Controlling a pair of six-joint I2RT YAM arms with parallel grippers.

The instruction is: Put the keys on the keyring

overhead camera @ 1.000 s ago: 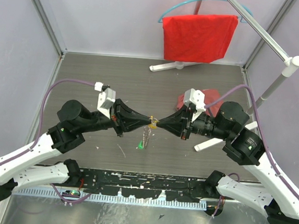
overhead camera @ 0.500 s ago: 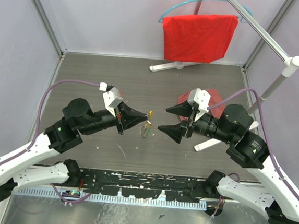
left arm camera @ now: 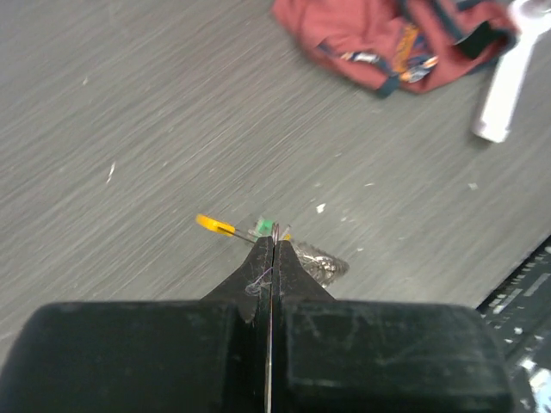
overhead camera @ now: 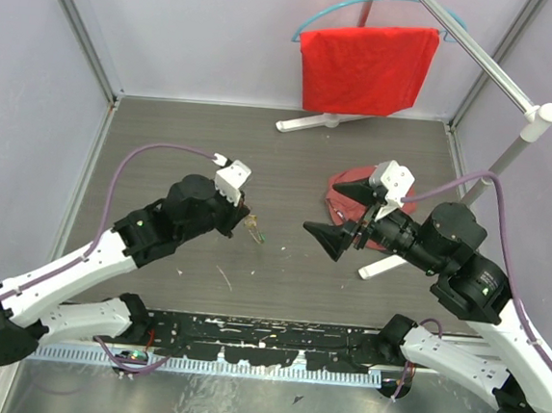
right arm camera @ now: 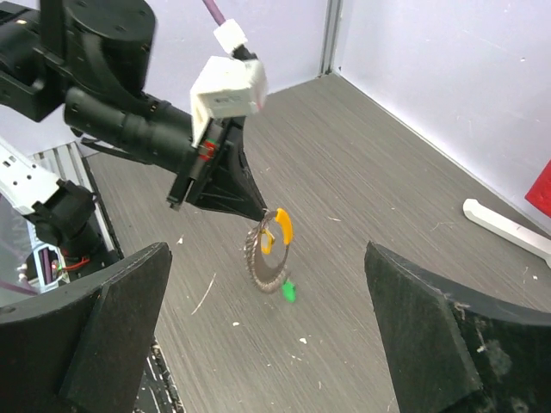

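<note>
2 claws | left gripper (left arm camera: 274,248) pinched tight on keyring (right arm camera: 261,255) | right gripper (overhead camera: 334,212) wide apart | I carry it down and away, fast

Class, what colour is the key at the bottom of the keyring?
The key is bright green; clearest in right wrist view.

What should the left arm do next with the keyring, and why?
Probably lower it slightly and open the jaws. The left gripper is shut on the keyring, which hangs close to the table with the green key at its bottom, and the right gripper is open and well apart, so no threading seems underway.
</note>
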